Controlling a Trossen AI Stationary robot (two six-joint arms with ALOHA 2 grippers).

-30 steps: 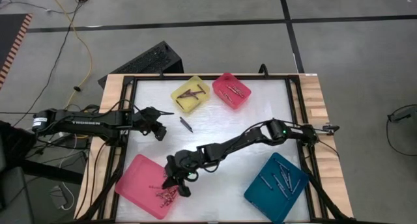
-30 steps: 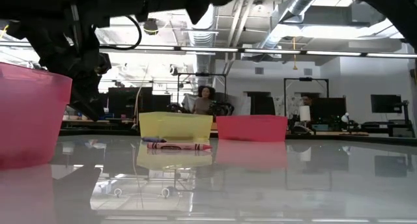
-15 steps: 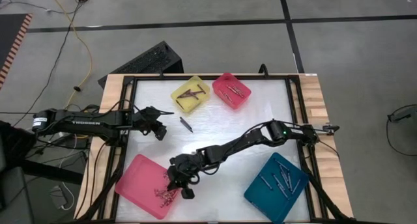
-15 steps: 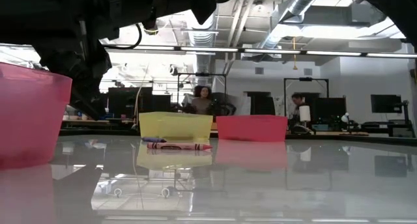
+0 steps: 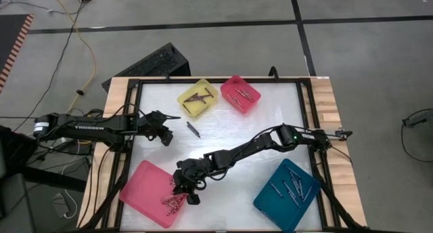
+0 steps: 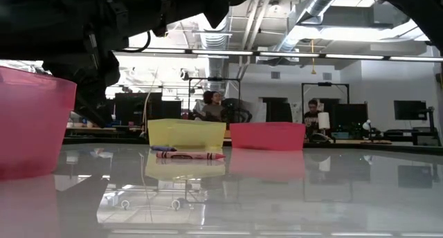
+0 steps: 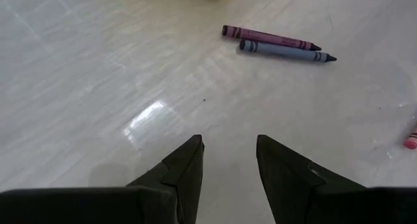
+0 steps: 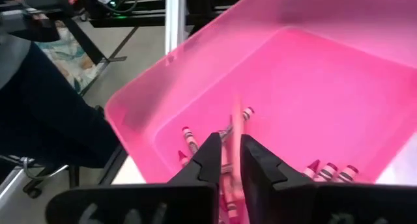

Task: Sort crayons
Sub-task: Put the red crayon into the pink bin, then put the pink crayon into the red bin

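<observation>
My right gripper [image 5: 184,191] hangs over the right part of the big pink tray [image 5: 145,185] at the front left. Its fingers stand a narrow gap apart [image 8: 227,140]. A blurred pink crayon [image 8: 236,123] shows just past the tips, above several red and pink crayons [image 8: 189,140] lying on the tray floor. My left gripper [image 5: 162,135] waits open at the table's left, above bare table [image 7: 228,152]. A purple crayon [image 7: 270,36] and a grey-blue crayon [image 7: 287,51] lie side by side on the table beyond it [image 5: 193,129]. My right gripper points slanting down into the pink tray. The blurred pink crayon [image 8: 234,113] runs in line with the gap between its fingers. I cannot tell whether either finger touches the crayon.
A yellow tray [image 5: 197,97] and a small red-pink tray [image 5: 240,93] with crayons stand at the far edge. A teal tray [image 5: 287,185] with several crayons sits at the front right. A black frame [image 5: 132,124] borders the table. People sit in the room behind [image 6: 216,106].
My right gripper has kept its place over the pink tray and tipped slightly.
</observation>
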